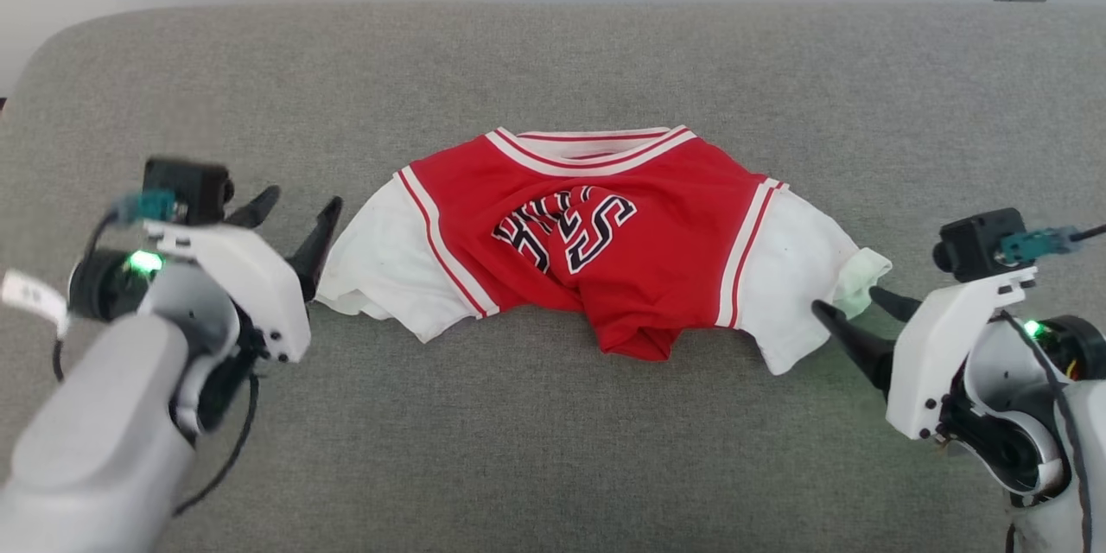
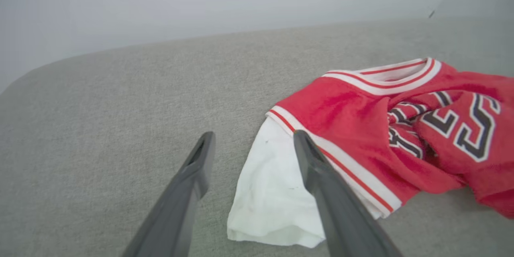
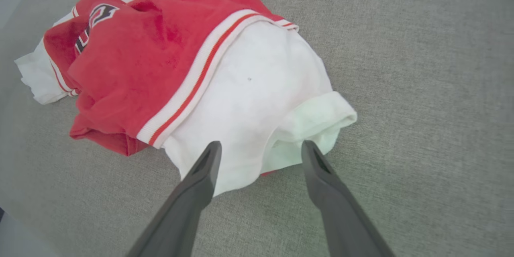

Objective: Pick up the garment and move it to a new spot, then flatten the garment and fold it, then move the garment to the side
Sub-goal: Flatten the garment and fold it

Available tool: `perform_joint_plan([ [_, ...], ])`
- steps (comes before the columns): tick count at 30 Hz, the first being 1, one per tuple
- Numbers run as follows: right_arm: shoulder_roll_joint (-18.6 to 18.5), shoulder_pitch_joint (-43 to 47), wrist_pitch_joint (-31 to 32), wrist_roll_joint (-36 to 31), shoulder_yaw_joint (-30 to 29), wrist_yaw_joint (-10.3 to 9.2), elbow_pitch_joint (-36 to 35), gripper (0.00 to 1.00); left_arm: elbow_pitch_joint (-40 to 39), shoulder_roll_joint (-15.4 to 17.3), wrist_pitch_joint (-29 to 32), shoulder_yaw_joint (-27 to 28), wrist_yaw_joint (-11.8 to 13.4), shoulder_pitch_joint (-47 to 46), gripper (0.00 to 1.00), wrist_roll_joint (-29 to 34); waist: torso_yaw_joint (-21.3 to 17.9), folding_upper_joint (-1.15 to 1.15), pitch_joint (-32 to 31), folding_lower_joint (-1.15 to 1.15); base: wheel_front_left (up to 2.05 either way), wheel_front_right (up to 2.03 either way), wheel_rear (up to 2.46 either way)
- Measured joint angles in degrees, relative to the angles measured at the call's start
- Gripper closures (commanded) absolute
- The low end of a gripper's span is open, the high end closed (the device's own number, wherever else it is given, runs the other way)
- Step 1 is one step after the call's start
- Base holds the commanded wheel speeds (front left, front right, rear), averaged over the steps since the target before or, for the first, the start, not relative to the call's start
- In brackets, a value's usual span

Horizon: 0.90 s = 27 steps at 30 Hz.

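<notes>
Left gripper (image 1: 302, 197) agape, seemingly beside garment (image 1: 657, 207)

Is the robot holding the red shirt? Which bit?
No, nothing is held. The shirt lies loose on the cushion. The left gripper and right gripper both have their fingers spread open, one by each white sleeve.

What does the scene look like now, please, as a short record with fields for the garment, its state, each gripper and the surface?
garment: red jersey with white sleeves and striped trim
surface: grey padded surface, the jersey lies on it
state: bunched, chest lettering creased, lower part crumpled; not flat, not folded
left gripper: open, holds nothing, beside the left white sleeve
right gripper: open, holds nothing, at the edge of the right white sleeve
</notes>
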Motion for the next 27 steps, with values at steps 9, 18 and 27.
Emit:
perform_joint_plan([
  [9,-0.48,0.73,-2.78,-3.64,-3.0,0.0,-1.87,0.0,-10.72,0.49,-14.71,1.99,5.12,10.44,0.0,2.74,1.03,0.0,0.55,0.0,0.0,0.0,0.0],
  [18,-3.41,-4.25,0.29,-5.16,-3.7,-0.01,4.1,0.0,-17.53,-0.81,-22.98,3.43,8.44,16.15,0.0,5.11,3.72,0.0,2.2,0.0,0.0,0.0,0.0],
  [27,-4.58,-6.03,5.39,-3.75,-1.88,0.0,5.78,1.0,-20.98,-3.83,-24.52,7.16,10.68,20.81,0.0,7.94,5.55,0.0,2.9,0.0,0.0,0.0,0.0],
])
